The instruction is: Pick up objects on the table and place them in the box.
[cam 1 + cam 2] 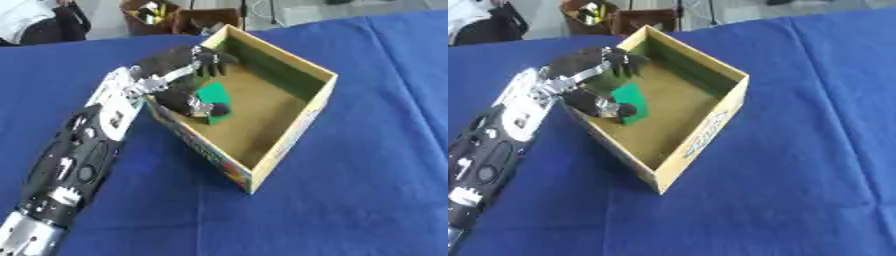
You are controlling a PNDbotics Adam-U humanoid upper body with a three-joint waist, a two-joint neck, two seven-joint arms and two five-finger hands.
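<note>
Box sits open-topped on the blue cloth, turned so one corner points toward the robot, brown floor visible, inner far wall looks green. Left arm comes in from the box's near-left side and crosses over the left wall. Left hand is inside the box, over its left-rear part. Green object is inside the box against the left wall, between the thumb below it and the fingers above it. Thumb tip overlaps the object's lower edge and looks to be touching it. Fingers are held apart from the object's upper edge, tips close together, near the box's rear corner, not touching the green piece. Cannot tell whether the object rests on the box floor or is lifted slightly off it. Beyond the box's rear corner, off the cloth, are dark containers holding mixed items
</note>
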